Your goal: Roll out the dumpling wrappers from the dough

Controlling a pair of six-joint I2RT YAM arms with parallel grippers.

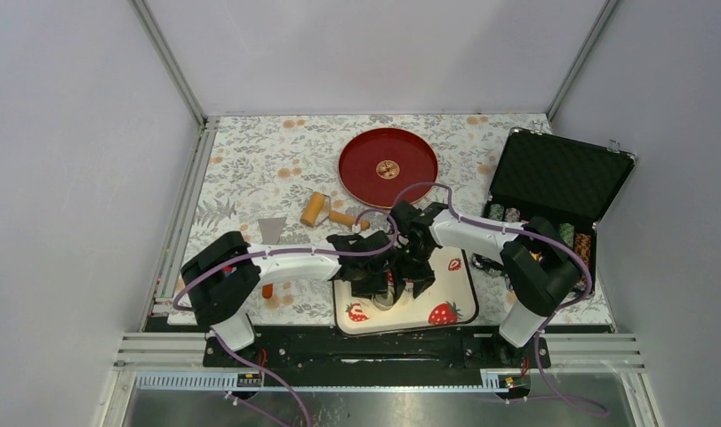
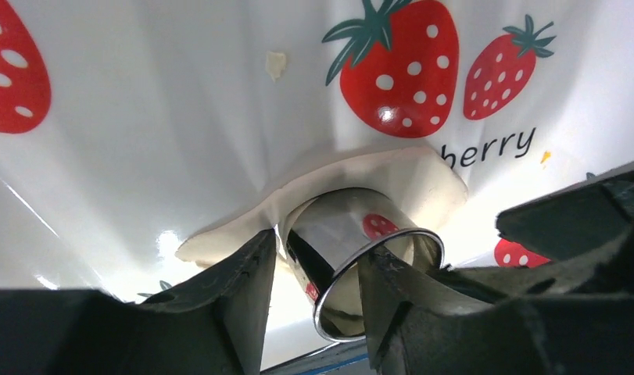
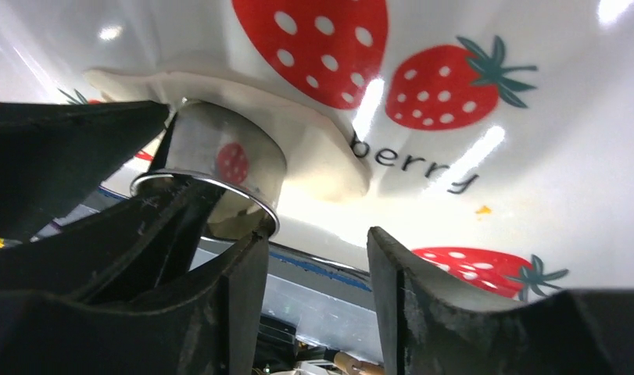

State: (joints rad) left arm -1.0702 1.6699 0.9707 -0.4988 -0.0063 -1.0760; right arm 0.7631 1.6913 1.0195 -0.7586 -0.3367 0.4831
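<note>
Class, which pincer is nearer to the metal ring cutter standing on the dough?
Left. The left pincer is right at the ring cutter, which shows in its gap; the right pincer stands just beside it, the cutter outside its gap.

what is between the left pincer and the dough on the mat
A metal ring stands on the flattened dough, right at the tips of the left pincer, and covers the dough's middle. The dough's edges around it are bare. The right pincer crowds in beside the ring.
</note>
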